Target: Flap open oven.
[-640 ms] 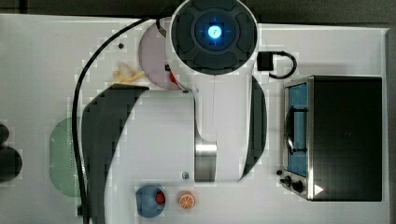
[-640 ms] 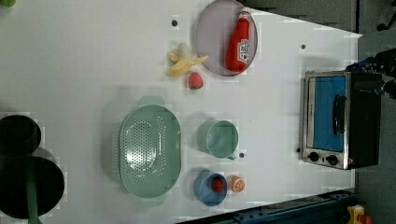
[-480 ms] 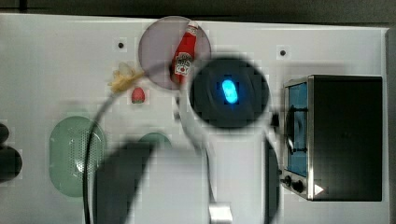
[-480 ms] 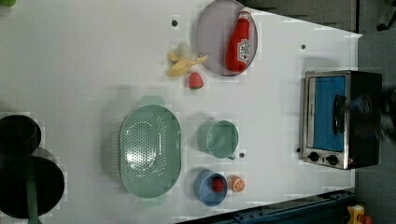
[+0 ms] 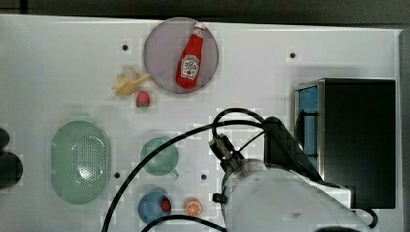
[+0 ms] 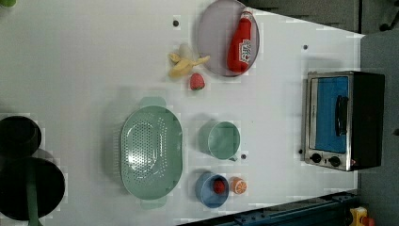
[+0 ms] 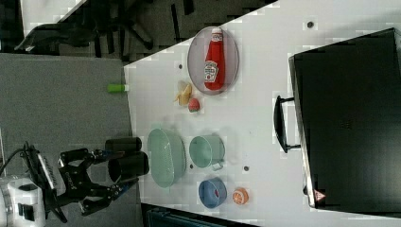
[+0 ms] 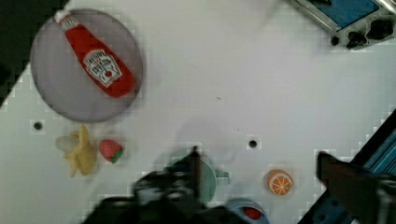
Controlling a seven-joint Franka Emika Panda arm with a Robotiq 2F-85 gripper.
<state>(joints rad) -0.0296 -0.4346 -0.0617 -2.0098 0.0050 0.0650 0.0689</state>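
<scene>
– Zero contact with the oven (image 6: 343, 120), correct?
– Correct. It sits at the right edge of the left view, mid-height. Its blue glass door is shut and faces the left view's left, with the bar handle (image 6: 342, 115) standing out from the glass.
– Tool state?
– In the wrist view the gripper (image 8: 259, 156) has its fingers spread wide with nothing between them. It hangs over bare table (image 8: 243, 74), and only the oven's knob corner shows at the upper right.
– Step in hand?
– Approach, by my reading. In the top view the arm (image 5: 285, 193) is at the lower right, beside the oven front.
– Next move calls for?
– Probably lining the fingers across the bar and closing on it. Then pull away from the glass and downward, so the door swings about its hinge.
</scene>
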